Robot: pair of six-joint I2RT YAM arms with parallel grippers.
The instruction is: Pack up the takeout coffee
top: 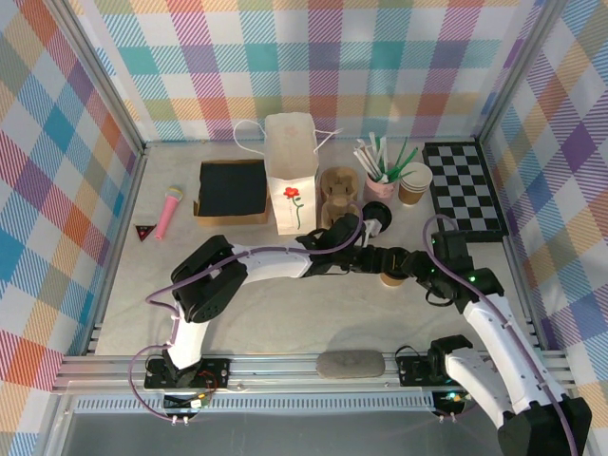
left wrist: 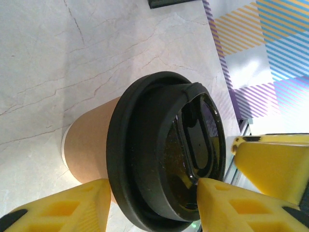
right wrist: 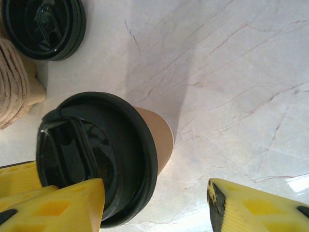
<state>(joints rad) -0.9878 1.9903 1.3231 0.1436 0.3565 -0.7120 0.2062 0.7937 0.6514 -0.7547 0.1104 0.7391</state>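
Left wrist view had the coffee (left wrist: 159, 154) standing upright on the desk (left wrist: 43, 58), lid on. The left tool (left wrist: 154, 191) was part open, its yellow fingers over the edge of the black lid. Right wrist view put the right tool (right wrist: 154, 188) beside the same cup with its jaws wide: one finger lay by the lid, the other stood well apart from the cup wall. From above, the cup sat between the two tools, in front of the white bag (top: 290, 171), and a spare lid (right wrist: 43, 26) lay near.

The cup looked light, though whether it was full could not be told. Its paper wall would probably buckle under a hard squeeze. The glossy lid seemed slippery and might pop off if the cup were lifted by it alone. The safer hold was likely the brown wall just under the lid rim, where the cup is stiffest, kept upright.
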